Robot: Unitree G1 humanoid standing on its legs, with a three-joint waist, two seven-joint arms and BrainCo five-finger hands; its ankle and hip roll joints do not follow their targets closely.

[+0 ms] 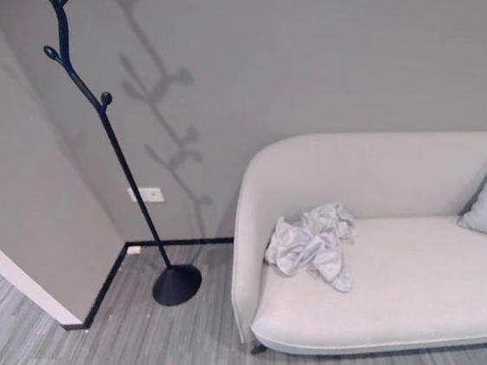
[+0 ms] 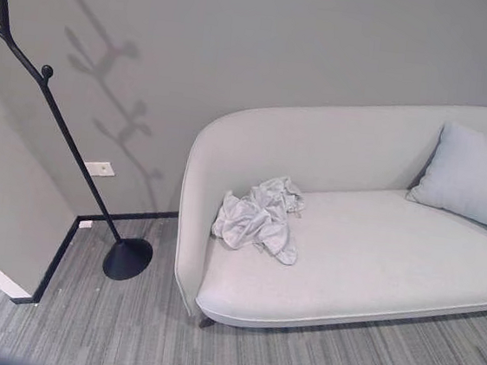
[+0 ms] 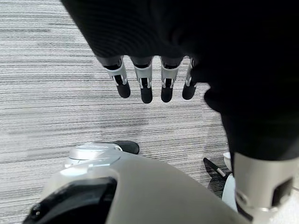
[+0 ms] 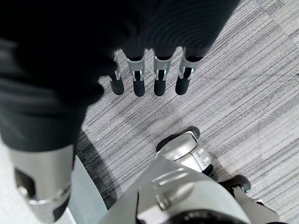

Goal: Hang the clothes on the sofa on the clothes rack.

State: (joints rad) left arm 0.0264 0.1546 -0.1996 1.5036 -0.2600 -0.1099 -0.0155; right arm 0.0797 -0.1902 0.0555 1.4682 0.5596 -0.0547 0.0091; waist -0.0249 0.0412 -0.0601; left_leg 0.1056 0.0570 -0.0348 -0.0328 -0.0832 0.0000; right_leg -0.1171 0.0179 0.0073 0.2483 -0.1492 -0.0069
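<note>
On the sofa [image 2: 366, 256], near the left end of its seat, the clothes [image 2: 257, 219] are lying in a crumpled heap, touching the foot of the backrest where it curves round into the arm. They are looking pale grey-white with a slight sheen, bunched into deep folds, one flap trailing toward the front edge of the seat. At the right end of the seat a light pillow [image 2: 475, 176] is leaning against the backrest, well apart from the clothes.

Left of the sofa, the clothes rack [image 1: 103, 111] is standing on the grey striped floor [image 2: 312, 360] near the corner of the grey wall [image 2: 285, 39]; it is a thin black pole on a round base, with short knobbed branches up its stem, all of them bare. A white socket plate [image 1: 146, 194] is sitting low on the wall behind it.

I am holding my left hand [image 3: 145, 81] down over the floor, fingers straight and side by side, gripping nothing. My right hand [image 4: 149, 77] is hanging the same way, fingers straight and empty.
</note>
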